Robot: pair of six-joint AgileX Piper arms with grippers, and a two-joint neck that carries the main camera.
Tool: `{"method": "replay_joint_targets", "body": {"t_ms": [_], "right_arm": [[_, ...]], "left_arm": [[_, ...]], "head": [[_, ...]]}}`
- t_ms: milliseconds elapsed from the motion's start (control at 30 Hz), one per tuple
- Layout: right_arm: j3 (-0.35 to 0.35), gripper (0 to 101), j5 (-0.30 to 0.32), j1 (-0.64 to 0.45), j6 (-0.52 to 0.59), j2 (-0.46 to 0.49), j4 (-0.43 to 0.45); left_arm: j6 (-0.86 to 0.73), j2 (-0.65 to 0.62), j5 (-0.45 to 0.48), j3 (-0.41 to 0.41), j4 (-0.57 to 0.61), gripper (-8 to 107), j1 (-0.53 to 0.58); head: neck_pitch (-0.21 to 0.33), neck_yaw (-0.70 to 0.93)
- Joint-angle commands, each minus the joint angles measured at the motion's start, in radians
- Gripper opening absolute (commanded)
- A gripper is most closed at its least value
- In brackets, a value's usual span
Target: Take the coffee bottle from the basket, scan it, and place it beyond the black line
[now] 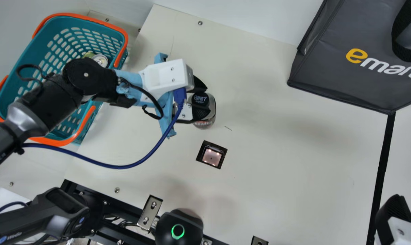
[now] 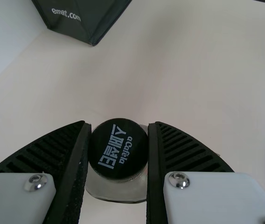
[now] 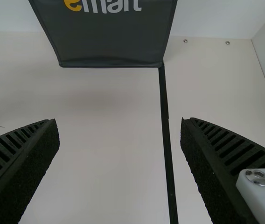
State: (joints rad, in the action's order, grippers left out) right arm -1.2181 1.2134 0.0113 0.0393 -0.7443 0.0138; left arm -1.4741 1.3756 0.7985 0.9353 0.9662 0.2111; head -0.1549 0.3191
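Gripping the coffee bottle (image 1: 204, 125) at its black cap (image 1: 201, 98), the left pincer (image 1: 205, 100) holds it on the far side of the scanner window (image 1: 211, 156), near it and slightly toward the basket (image 1: 72, 21). The bottle looks upright; I cannot tell whether its base touches the table (image 1: 277, 170). In the main view, the basket is left of the scanner window and farther off, with a can (image 1: 100, 61) inside. Well to the window's right runs the black line (image 1: 382, 163), and the right pincer (image 1: 394, 214) is out there too, its two sides spread apart; in the right wrist view, the line passes between them. The dark bag (image 1: 334, 75) stands right of the window, toward the far side, its corner meeting the line.
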Motion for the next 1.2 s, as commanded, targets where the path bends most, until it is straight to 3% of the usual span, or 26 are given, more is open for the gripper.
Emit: {"method": "replay_joint_targets", "body": {"t_ms": [0,567,1167], "right_arm": [[0.000,91,0.000,0.000,0.000,0.000,0.000],[0.000,91,0.000,0.000,0.000,0.000,0.000],[0.000,91,-0.001,0.000,0.000,0.000,0.000]], "left_arm": [[-0.006,0.001,0.005,-0.004,0.008,10,-0.002],[-0.108,0.015,0.094,-0.026,0.055,11,-0.041],[-0.152,0.020,0.117,-0.032,0.067,71,-0.061]], "head": [[0.017,0.002],[0.017,0.002],[0.017,0.002]]}}
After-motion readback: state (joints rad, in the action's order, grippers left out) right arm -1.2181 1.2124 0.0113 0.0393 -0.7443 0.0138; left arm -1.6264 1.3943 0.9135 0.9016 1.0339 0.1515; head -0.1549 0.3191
